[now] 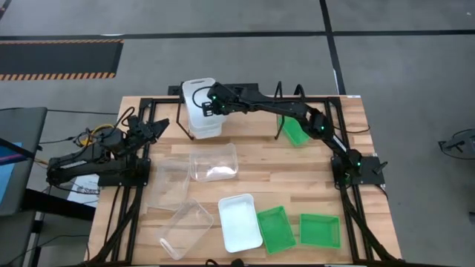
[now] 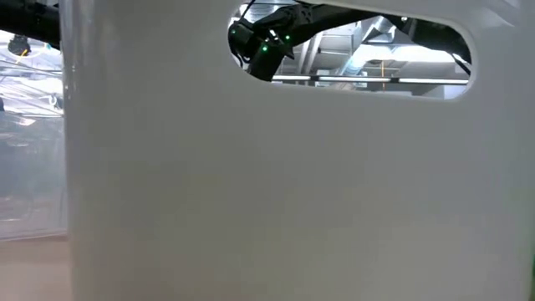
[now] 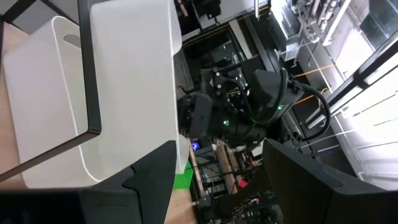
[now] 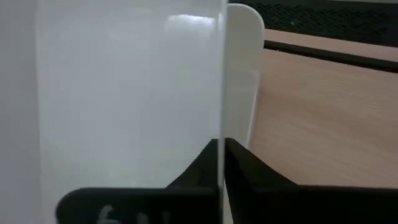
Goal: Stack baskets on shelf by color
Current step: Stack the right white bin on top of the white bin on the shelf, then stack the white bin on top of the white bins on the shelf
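Baskets lie across the table. At far left the left gripper [image 1: 157, 126] waits with fingers spread, holding nothing. A white basket [image 1: 201, 109] stands on the shelf [image 1: 245, 127] at the back; the right gripper [image 1: 210, 104] pinches its thin wall, reaching from the right.

- You see the shelf [image 1: 256, 127], a low black-legged rack with a light board, along the counter's far edge.
- A white basket [image 1: 201, 107] sits at the shelf's left end, its wall pinched between the right gripper's [image 1: 211, 104] fingers.
- A green basket [image 1: 295, 132] lies on the counter just right of the shelf.
- Three clear baskets [image 1: 214, 162] lie on the counter's left half.
- A second white basket [image 1: 239, 222] and two green ones [image 1: 274, 228] line the near edge.
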